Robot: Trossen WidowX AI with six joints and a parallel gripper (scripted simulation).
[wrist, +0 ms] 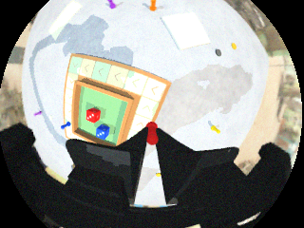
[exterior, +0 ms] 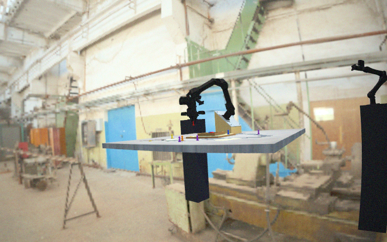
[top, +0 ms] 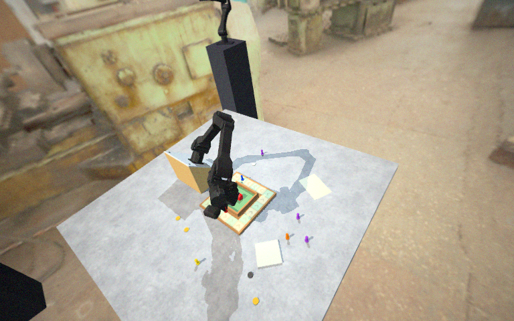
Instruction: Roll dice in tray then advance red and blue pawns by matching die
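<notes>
My gripper (wrist: 151,131) (exterior: 193,121) is shut on the red pawn (wrist: 152,134) (exterior: 193,123) (top: 225,209) and holds it up in the air above the board. The red die (wrist: 93,115) (top: 240,196) and the blue die (wrist: 103,131) lie in the green tray (wrist: 123,124); the arm hides the blue die in the top view. The tray sits inside the arrow-marked board (wrist: 168,85) (top: 239,233). The blue pawn (top: 241,178) (exterior: 228,132) (wrist: 66,125) stands upright on the board's track, on the side away from the orange pawn.
A slanted tan block (top: 185,172) stands beside the board. Purple pawns (top: 298,216) (top: 306,239) (top: 262,152), an orange pawn (top: 287,236), a yellow pawn (top: 197,261), pale squares (top: 268,253) (top: 315,186), yellow discs (top: 255,301) (top: 186,229) and a dark disc (top: 249,274) are spread around the table.
</notes>
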